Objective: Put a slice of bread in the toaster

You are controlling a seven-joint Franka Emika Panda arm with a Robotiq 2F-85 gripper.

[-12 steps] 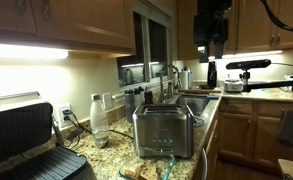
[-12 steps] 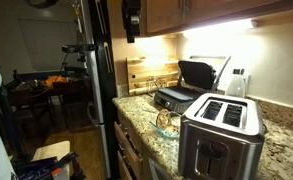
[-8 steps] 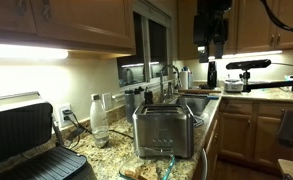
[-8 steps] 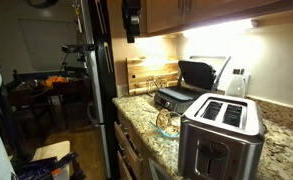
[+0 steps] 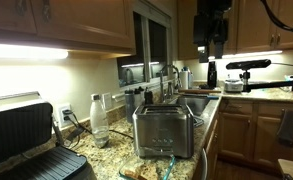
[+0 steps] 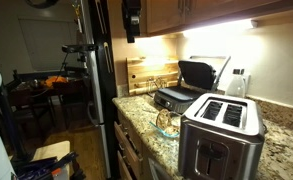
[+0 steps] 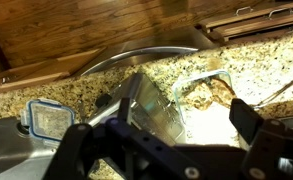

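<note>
Gripper (image 5: 211, 47) high at upper right of frame, jaws spread wide in wrist view. Toaster (image 5: 164, 130) lower centre on granite counter (image 6: 281, 140); slice of bread (image 6: 168, 123) in glass dish (image 6: 159, 129) just beside it

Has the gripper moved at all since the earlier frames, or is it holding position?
No. In both exterior views the gripper hangs at the same spot high above the counter, with its offset from the toaster unchanged.
</note>
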